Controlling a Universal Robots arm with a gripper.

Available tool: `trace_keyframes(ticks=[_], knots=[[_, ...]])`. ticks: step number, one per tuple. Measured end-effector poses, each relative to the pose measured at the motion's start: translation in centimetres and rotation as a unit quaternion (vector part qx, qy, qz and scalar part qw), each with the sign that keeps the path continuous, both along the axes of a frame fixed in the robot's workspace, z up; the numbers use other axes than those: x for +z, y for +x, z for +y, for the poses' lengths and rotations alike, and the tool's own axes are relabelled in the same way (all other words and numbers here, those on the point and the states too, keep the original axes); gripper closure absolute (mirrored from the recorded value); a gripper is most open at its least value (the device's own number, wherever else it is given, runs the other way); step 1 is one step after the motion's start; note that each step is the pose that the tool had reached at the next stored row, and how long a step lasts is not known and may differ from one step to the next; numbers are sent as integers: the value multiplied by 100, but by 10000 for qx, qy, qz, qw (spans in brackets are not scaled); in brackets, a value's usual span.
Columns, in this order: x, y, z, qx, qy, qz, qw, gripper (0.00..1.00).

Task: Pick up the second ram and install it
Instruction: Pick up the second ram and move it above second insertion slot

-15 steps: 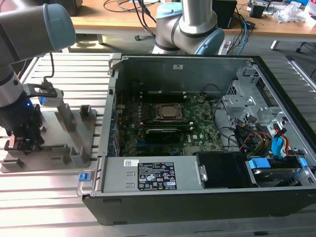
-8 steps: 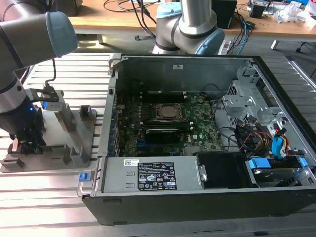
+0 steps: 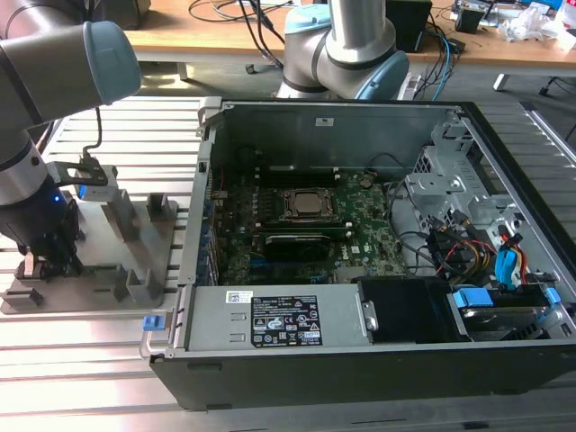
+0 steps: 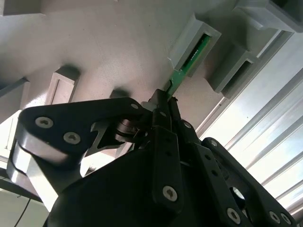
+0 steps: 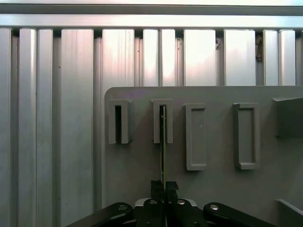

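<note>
Green second ram (image 4: 180,73) pinched edge-on in closed claw (image 4: 163,101), far end seated in grey fixture slot (image 4: 187,38); probably jams or bends if lifted askew.

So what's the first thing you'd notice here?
The big open computer case sits in the middle of the exterior view, its green motherboard showing inside. At that view's left the robot arm reaches down to a grey fixture plate, where, in the first wrist view, the gripper pinches the second ram, a thin green stick standing in a slot.
</note>
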State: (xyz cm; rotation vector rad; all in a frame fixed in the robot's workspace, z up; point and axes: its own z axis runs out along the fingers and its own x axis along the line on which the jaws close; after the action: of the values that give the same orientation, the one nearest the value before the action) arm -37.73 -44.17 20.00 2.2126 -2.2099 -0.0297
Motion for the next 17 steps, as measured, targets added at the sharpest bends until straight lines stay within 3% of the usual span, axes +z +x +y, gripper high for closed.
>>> trace_keyframes(ticks=[9,12,17], knots=[[18,0,0,0,5,0,10000,86],[115,0,0,0,5,0,10000,86],[208,0,0,0,5,0,10000,86]])
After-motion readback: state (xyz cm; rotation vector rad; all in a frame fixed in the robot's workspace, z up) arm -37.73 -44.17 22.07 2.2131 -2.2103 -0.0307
